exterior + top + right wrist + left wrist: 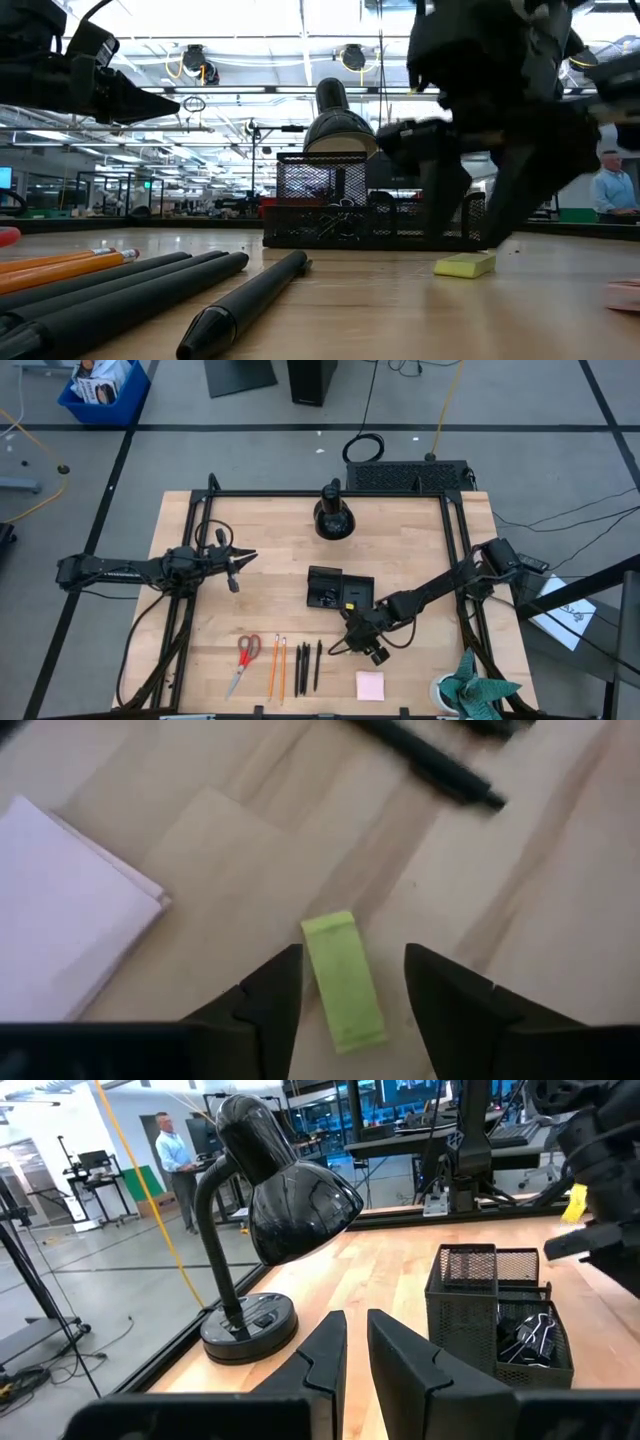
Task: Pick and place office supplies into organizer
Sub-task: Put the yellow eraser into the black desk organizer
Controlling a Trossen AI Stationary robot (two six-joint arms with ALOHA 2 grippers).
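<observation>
Left gripper point(243, 557): held above the table on the left side, well apart from every supply; its two dark fingers point(325, 1355) stand close together with a narrow gap, nothing between them
Red-handled scissors point(243, 658): flat on the wood at the near left, leftmost in the row of supplies
Two orange pencils point(277, 666): side by side just right of the scissors
Four black pens point(307, 665): side by side just right of the pencils, tips pointing toward the near edge
Desk lamp point(334, 515): round black base and dome at the far middle of the table, beyond the organizer
Organizer point(339, 589): black mesh tray with divided compartments near the table's middle, between the lamp and the pen row; small black clips point(528, 1338) lie in one compartment
Right gripper point(362, 647): low over the table just near of the organizer, right of the pens; fingers spread apart and released, nothing clamped
Yellow-green piece point(342, 980): lying on the wood between the right gripper's parted fingers point(272, 1000); whether either finger touches it cannot be told
Pink sticky-note pad point(370, 685): flat at the near edge, just near of the right gripper
</observation>
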